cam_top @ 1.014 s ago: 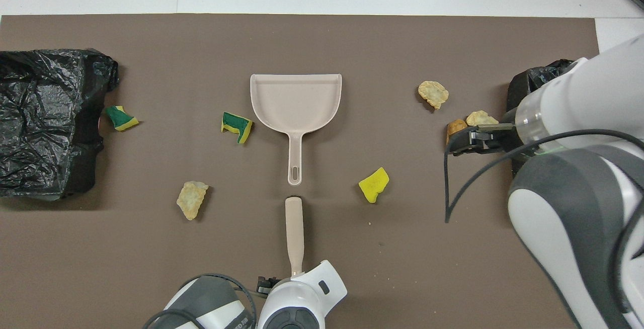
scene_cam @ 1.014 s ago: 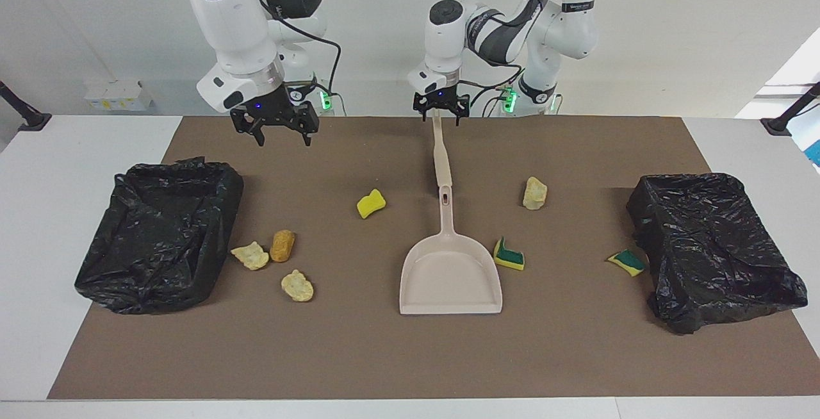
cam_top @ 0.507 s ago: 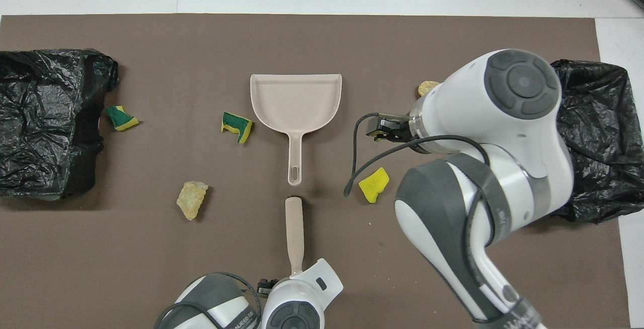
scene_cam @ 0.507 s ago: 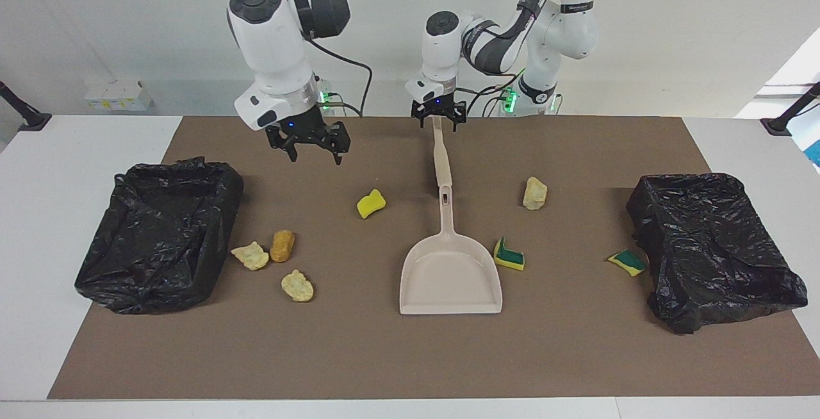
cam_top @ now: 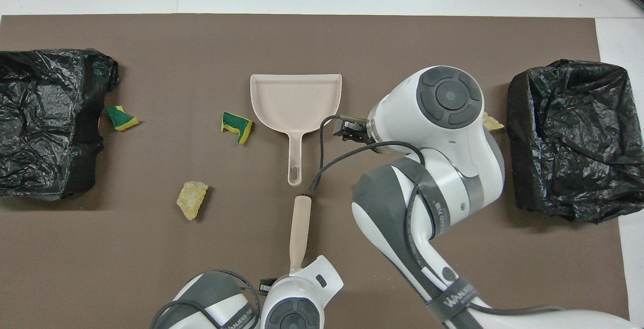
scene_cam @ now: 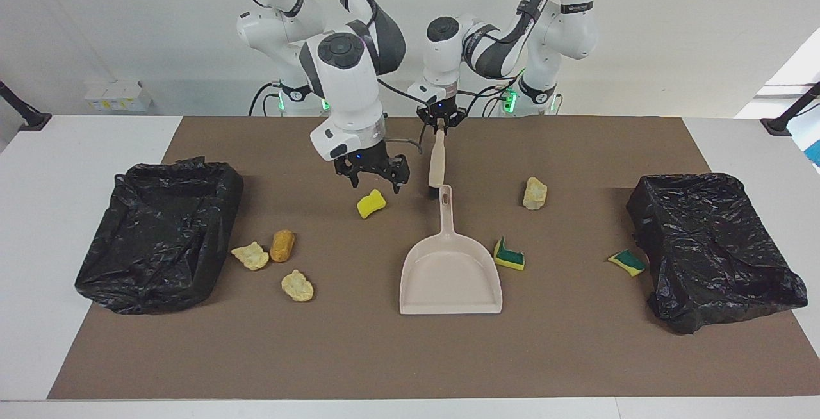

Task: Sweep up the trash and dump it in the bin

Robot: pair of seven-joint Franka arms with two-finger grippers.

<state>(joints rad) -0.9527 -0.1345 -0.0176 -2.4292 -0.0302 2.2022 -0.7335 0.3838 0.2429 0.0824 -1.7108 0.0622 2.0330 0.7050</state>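
My right gripper (scene_cam: 373, 179) hangs open high above the mat, near the plain yellow sponge piece (scene_cam: 371, 204). My left gripper (scene_cam: 439, 119) is shut on the end of the beige brush (scene_cam: 437, 161), which also shows in the overhead view (cam_top: 300, 231). The brush tip is by the handle of the beige dustpan (scene_cam: 450, 275) at mid-table. Two green-and-yellow sponge pieces (scene_cam: 509, 255) (scene_cam: 626, 262) and a beige chunk (scene_cam: 534, 193) lie toward the left arm's end. Two beige lumps (scene_cam: 250, 255) (scene_cam: 298, 286) and an orange-brown lump (scene_cam: 282, 245) lie toward the right arm's end.
Two bins lined with black bags stand on the brown mat, one at the right arm's end (scene_cam: 160, 233) and one at the left arm's end (scene_cam: 711, 246). In the overhead view the right arm (cam_top: 443, 117) hides the yellow sponge and most nearby lumps.
My right gripper moved from beside the bin at its end toward mid-table and came partway down near the yellow sponge. My left gripper swung the brush slightly, so its tip left the dustpan handle's line.
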